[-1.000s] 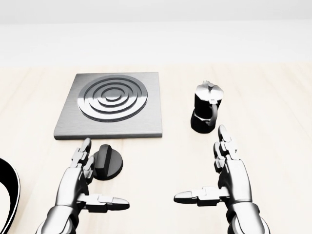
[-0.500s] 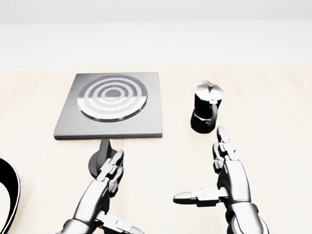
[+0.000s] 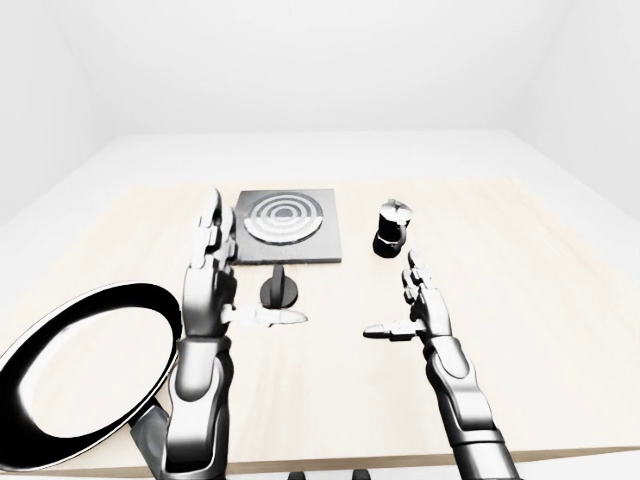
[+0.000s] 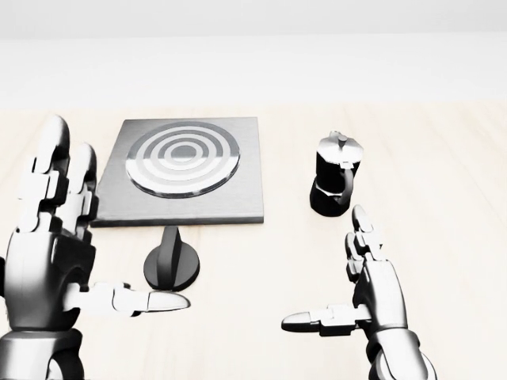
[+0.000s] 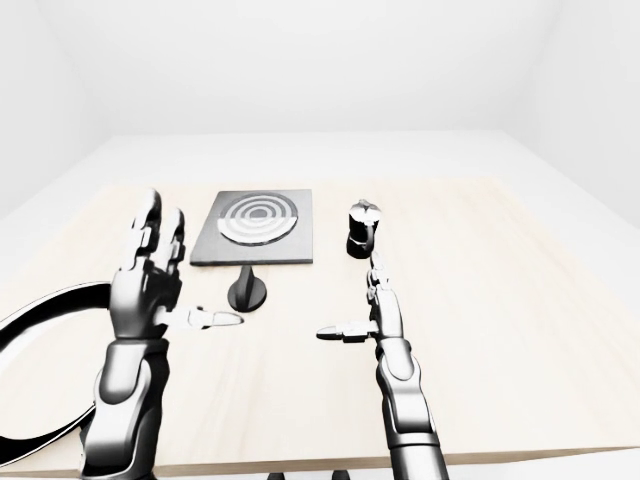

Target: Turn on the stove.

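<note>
seemingly done: knob (image 4: 171,261) just below stove (image 4: 181,171) stands edge-on. left hand (image 4: 51,253) raised open beside it, gripping nothing; right hand (image 4: 372,289) open, idle.

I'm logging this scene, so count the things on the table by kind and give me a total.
Stove plate: 1
Stove knob: 1
Moka pot: 1
Frying pan: 1
Total: 4
</note>
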### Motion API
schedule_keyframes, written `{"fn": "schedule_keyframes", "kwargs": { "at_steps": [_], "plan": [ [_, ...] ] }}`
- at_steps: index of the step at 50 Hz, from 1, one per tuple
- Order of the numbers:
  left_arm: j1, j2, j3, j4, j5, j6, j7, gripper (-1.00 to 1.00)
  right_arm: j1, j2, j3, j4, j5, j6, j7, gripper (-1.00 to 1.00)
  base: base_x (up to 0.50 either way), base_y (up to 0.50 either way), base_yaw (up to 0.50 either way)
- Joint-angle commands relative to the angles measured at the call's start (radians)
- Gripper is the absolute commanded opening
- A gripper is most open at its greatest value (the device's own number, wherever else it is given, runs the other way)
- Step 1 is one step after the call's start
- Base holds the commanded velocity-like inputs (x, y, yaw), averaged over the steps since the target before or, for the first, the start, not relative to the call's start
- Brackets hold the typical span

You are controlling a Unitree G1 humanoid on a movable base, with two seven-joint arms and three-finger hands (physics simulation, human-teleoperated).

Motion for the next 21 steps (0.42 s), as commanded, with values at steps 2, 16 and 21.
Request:
{"fn": "schedule_keyframes", "kwargs": {
  "at_steps": [2, 16, 21],
  "plan": [
    [0.001, 0.025, 0.119, -0.295, -0.043, 0.000, 0.121, 1.00, 0.002, 0.001, 0.000, -0.006, 0.000, 0.007, -0.001, 1.00, 0.00, 0.00, 0.00],
    [-0.026, 0.052, 0.221, -0.468, -0.133, 0.000, 0.151, 1.00, 0.007, 0.001, 0.002, -0.015, -0.001, 0.009, -0.002, 1.00, 0.00, 0.00, 0.00],
    [-0.027, 0.051, 0.223, -0.456, -0.130, 0.000, 0.152, 1.00, 0.014, 0.002, 0.005, -0.024, -0.003, 0.008, 0.002, 1.00, 0.00, 0.00, 0.00]
  ]
}}
